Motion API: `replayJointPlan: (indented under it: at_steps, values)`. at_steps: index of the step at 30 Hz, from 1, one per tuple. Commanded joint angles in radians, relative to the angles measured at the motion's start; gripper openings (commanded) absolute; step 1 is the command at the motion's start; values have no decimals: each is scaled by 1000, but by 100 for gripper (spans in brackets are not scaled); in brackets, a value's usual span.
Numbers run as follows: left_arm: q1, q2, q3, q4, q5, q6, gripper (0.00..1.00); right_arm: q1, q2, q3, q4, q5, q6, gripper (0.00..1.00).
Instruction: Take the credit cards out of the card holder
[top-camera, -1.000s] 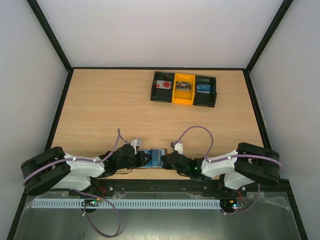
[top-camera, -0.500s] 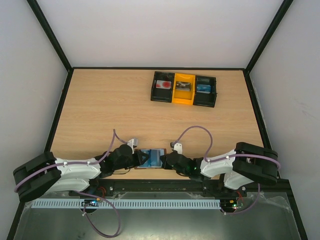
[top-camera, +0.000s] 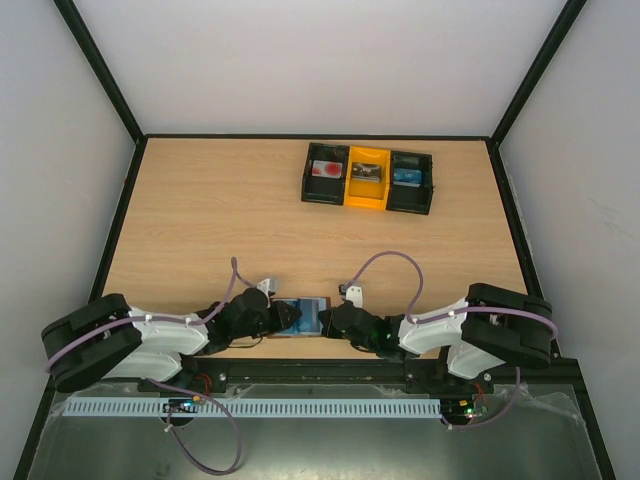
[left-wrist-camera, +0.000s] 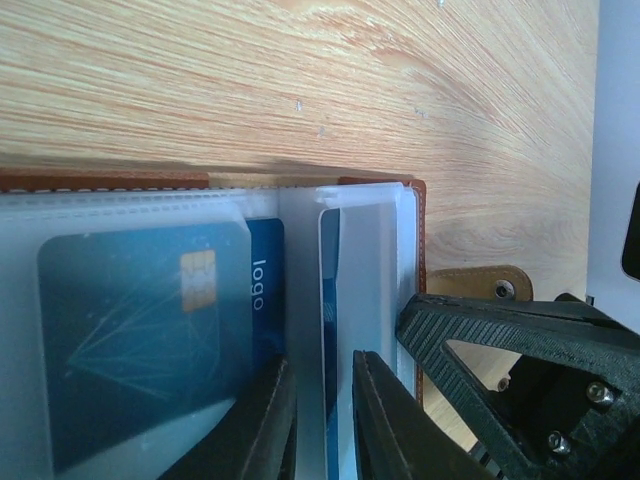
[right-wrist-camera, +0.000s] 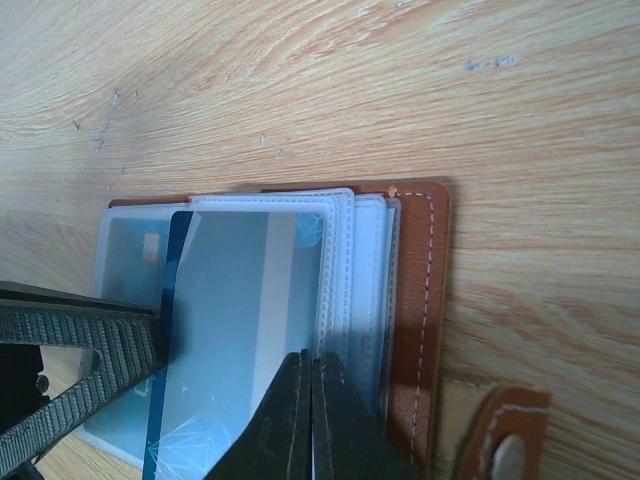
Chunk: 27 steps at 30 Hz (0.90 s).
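White walls (top-camera: 320, 60), pale wooden table (top-camera: 220, 220)

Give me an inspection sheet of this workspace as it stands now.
Surface: wooden table, no spills seen.
Job's things: card holder lies open at the near edge, with a blue card in its clear sleeves. The tray is at the far side, with cards in each compartment.
Clutter: nothing seen.
Hands: left hand slightly open astride one sleeve. Right hand shut, tips at the sleeves.
Cables: purple cables loop over both arms.
Surroundings: white walls, black frame.
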Motion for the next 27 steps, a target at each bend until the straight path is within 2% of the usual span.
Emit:
replayJointPlan:
  at_steps: [1, 3, 5, 6, 16, 27]
  values:
    - [8, 42, -6, 48, 20, 5, 17, 3, 40, -12, -95, -17, 3, 2]
    - [10, 50, -8, 63, 29, 4, 14, 3, 37, -12, -97, -15, 4, 2]
    - [12, 48, -8, 68, 36, 4, 4, 3, 34, -12, -99, -12, 2, 2]
    - [13, 43, -9, 65, 35, 4, 3, 3, 33, -12, -99, -11, 2, 2]
    - [35, -53, -36, 8, 40, 16, 3, 3, 41, -15, -105, -8, 9, 2]
    - [40, -45, -32, 6, 54, 33, 3, 3, 30, -16, -110, -4, 9, 2]
